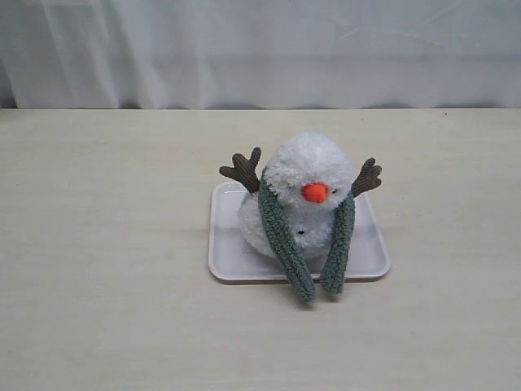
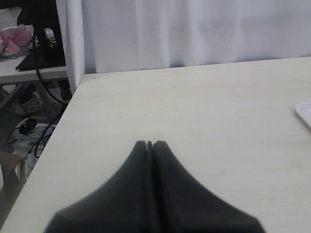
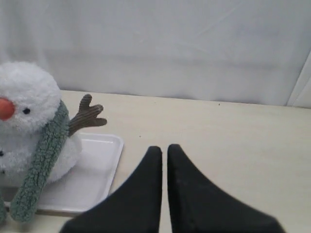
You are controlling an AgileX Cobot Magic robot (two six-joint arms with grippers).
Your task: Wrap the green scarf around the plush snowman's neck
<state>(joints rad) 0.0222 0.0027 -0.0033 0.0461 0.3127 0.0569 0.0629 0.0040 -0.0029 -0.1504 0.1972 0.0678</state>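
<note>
Exterior view, listed left to right.

- **Tabletop** (image 1: 98, 244): pale and wood-look, bare on this side. Neither arm shows here.
- **White tray** (image 1: 224, 261): shallow with rounded corners, standing mid-tabletop. It carries the toy.
- **Plush snowman** (image 1: 305, 167): sits upright on the tray, facing the camera.
  - It has an orange nose (image 1: 314, 192) and brown twig arms (image 1: 242, 169) raised on either side.
  - Judged very light, soft and squashy. A tug on the scarf could easily topple it or drag it off the tray.
  - The twig arms are the only firm place to pinch.
- **Green scarf** (image 1: 281, 232): lies round the back of the neck, with both ends hanging down the front, one on each side of the nose.
  - The tips pass over the tray's front rim and end close together, uncrossed.
  - Judged limp, fuzzy and light. It should grip well and keep no shape.
  - The best hold is near either free tip, where the strip lies clear of the body, pinched across its width.
  - Carrying one end across under the chin looks like the step left to make a true wrap.

Left wrist view.

- **Left pincer** (image 2: 149, 143): jaws pressed together with nothing in them, above bare tabletop. Only a tray corner shows, well apart.

Right wrist view.

- **Right pincer** (image 3: 164, 148): jaws closed to a hairline slit and empty. It sits well away from the tray's corner and the scarf end hanging on that side, and touches neither.
</note>
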